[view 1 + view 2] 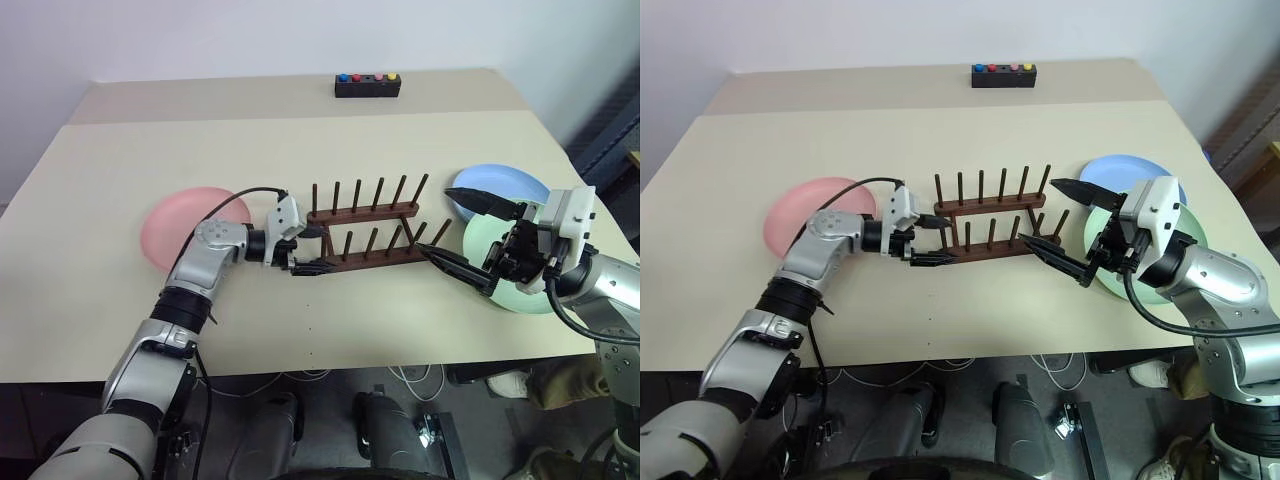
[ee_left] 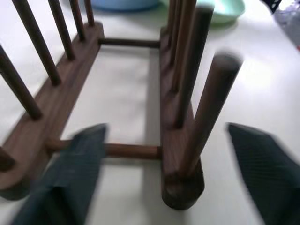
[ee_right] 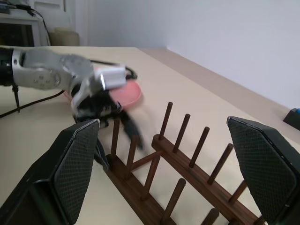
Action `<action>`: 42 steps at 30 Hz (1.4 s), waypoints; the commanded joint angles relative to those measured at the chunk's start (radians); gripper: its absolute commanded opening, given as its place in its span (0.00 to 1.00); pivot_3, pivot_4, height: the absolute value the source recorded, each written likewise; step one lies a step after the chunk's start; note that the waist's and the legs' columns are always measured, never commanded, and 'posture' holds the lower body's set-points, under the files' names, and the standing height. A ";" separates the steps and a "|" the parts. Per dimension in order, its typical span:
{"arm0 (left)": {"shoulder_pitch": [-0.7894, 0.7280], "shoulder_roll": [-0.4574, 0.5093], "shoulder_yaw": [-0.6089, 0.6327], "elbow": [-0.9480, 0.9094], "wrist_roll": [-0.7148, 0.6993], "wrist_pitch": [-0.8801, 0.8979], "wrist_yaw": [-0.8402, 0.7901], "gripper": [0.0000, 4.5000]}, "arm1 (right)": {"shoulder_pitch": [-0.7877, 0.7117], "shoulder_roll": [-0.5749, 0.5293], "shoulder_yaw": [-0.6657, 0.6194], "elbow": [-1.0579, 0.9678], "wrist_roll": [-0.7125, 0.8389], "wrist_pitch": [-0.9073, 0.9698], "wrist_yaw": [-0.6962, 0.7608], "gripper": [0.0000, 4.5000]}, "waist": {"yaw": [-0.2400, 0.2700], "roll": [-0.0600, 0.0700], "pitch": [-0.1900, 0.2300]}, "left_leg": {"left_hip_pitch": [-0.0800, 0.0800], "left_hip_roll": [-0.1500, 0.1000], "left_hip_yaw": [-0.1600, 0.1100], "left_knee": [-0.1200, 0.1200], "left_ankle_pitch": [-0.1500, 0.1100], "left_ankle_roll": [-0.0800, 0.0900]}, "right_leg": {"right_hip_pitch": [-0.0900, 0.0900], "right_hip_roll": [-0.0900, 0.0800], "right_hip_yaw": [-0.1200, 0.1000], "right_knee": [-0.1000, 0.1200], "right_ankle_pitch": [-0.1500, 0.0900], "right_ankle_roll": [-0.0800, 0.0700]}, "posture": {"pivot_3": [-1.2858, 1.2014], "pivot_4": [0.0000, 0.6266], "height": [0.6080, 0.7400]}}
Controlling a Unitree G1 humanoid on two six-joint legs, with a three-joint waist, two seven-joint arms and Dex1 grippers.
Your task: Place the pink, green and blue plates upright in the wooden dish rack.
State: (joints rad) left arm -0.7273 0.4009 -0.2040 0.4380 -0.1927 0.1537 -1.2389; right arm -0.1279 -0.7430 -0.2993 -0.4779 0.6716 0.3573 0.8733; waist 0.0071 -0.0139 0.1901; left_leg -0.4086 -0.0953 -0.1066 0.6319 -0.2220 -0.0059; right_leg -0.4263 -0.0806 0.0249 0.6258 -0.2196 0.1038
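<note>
The wooden dish rack (image 1: 365,228) stands empty mid-table. My left gripper (image 1: 308,250) is at its left end, open, its fingers straddling the end of the near rail (image 2: 180,183) without touching it. The pink plate (image 1: 180,228) lies flat to the left, behind my left arm. On the right, the blue plate (image 1: 505,183) lies flat, and the green plate (image 1: 520,295) lies nearer, partly under my right hand. My right gripper (image 1: 447,224) hovers open at the rack's right end, holding nothing. The right wrist view looks along the rack toward the left gripper (image 3: 108,105).
A small black box with coloured buttons (image 1: 367,85) sits at the table's far edge. A black cable (image 1: 235,200) arcs over the pink plate to my left wrist. The table's front edge (image 1: 330,368) runs close below both arms.
</note>
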 commanded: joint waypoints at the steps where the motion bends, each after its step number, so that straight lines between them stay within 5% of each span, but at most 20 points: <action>1: 0.000 0.077 0.042 -0.133 -0.067 0.109 -0.060 0.99 | 0.003 -0.033 -0.019 -0.030 0.075 0.055 0.033 1.00 | -0.002 0.000 0.000 | 0.000 0.000 0.000 0.000 0.000 0.000 | 0.000 0.000 0.000 0.000 0.000 0.000 | 0.52 0.24 1.00; 4: 0.002 0.121 0.051 -0.202 -0.097 0.186 -0.071 0.93 | 0.013 -0.054 -0.020 -0.010 0.119 0.115 0.049 1.00 | -0.002 0.000 0.000 | 0.000 0.000 0.000 0.000 0.000 0.000 | 0.000 0.000 0.000 0.000 0.000 0.000 | 0.52 0.24 1.00; 7: 0.019 0.141 0.080 -0.311 -0.182 0.294 -0.087 0.71 | 0.022 -0.077 0.005 0.012 0.100 0.143 0.071 0.81 | 0.001 0.000 0.000 | 0.000 0.000 0.000 0.000 0.000 0.000 | 0.000 0.000 0.000 0.000 0.000 0.000 | 0.52 0.24 1.00; 13: 0.033 0.178 0.139 -0.457 -0.388 0.528 -0.125 0.00 | 0.040 -0.095 0.054 0.032 0.010 0.119 0.087 0.13 | 0.001 0.000 0.000 | 0.000 0.000 0.000 0.000 0.000 0.000 | 0.000 -0.001 0.000 0.000 0.000 0.000 | 0.52 0.24 1.00; 14: 0.039 0.182 0.137 -0.472 -0.404 0.548 -0.130 0.00 | 0.036 -0.100 0.074 0.044 -0.021 0.114 0.084 0.02 | -0.001 0.000 0.000 | 0.000 0.000 0.000 0.000 0.000 0.000 | 0.000 0.000 0.000 0.000 0.000 0.000 | 0.52 0.24 1.00; 24: 0.146 0.117 -0.129 -0.389 -0.065 0.214 -0.002 0.00 | -0.013 -0.097 0.330 0.217 -0.445 -0.060 -0.015 0.01 | 0.005 0.000 0.000 | 0.000 0.000 0.001 0.000 0.000 0.000 | 0.000 -0.001 0.001 0.000 0.000 -0.001 | 0.52 0.24 1.00; 42: -0.025 -0.011 -0.115 0.023 0.163 -0.082 0.213 0.00 | -0.201 0.008 0.436 0.465 -0.701 -0.171 -0.130 0.01 | 0.003 0.000 0.000 | 0.000 -0.001 0.001 0.001 0.000 0.000 | 0.000 0.001 0.000 0.001 0.000 0.000 | 0.52 0.24 1.00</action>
State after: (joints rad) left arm -0.7265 0.3903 -0.3410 0.4415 -0.0458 0.1076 -1.0439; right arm -0.3169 -0.7379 0.1331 -0.0167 -0.0087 0.2080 0.7465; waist 0.0100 -0.0137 0.1899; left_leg -0.4084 -0.0963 -0.1059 0.6327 -0.2216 -0.0064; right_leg -0.4265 -0.0796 0.0251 0.6267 -0.2197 0.1039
